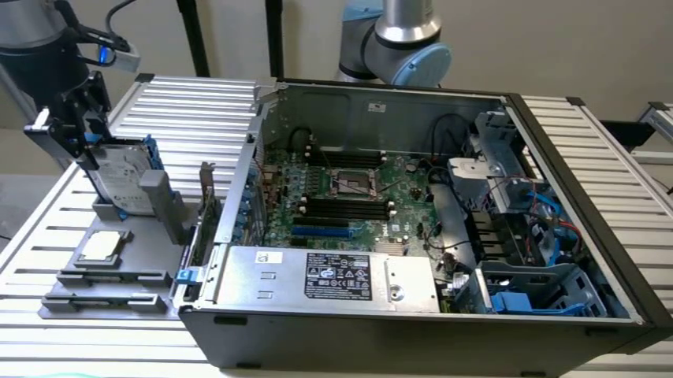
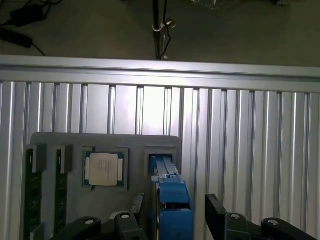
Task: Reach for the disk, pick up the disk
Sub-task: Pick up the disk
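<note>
Between spread jaws of gripper (image 2: 176, 198): disk (image 2: 167, 172), upright on edge in slot of grey tray (image 2: 75, 142), blue frame edge toward hand, not clamped. Chip (image 2: 104, 169) in next pocket, off to one side. Step: reach near complete, pick-up not begun. Judged: grip calls for fingers square on both flat faces, straight pull from slot.

A grey holder tray (image 1: 105, 305) was set on the ribbed aluminium surface (image 1: 620, 157) at the exterior view's lower left; an open computer case (image 1: 399, 339) was laid just beside it.
</note>
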You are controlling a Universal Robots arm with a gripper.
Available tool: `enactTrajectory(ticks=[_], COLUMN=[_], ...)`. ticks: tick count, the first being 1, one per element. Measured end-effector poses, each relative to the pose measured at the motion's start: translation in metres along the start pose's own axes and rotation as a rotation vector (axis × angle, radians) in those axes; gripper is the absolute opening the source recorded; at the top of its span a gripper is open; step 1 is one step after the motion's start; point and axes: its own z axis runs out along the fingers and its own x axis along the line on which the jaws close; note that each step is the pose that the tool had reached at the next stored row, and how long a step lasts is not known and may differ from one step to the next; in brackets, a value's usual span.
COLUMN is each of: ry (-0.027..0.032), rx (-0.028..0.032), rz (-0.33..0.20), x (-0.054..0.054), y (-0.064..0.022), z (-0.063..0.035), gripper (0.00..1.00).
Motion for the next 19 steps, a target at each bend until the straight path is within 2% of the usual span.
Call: enactTrajectory(ticks=[9,10,11,12,13,14,16,19], ry=[0.0,0.0,0.0,0.0,0.0001,0.0002,0.0001,-0.0002], rx=[0.0,0.0,0.0,0.0,-0.0001,-0.0001,0.0,0.0001], rz=[0.0,0.0,0.0,0.0,0.0,0.0,0.0,0.0], x=[0.0004,0.0004,0.0004,0.0004,0.0004,0.0004,0.0005,0.001], y=[-0.0001,0.0,-0.0001,-0.0001,-0.0001,-0.0001,-0.0001,0.0], z=[0.0007,0.0007,0.0007,0.0008,0.0008,0.0008,0.0008,0.0009], gripper=[0.6,0.58,0.51,0.51,0.45,0.45,0.34,0.33])
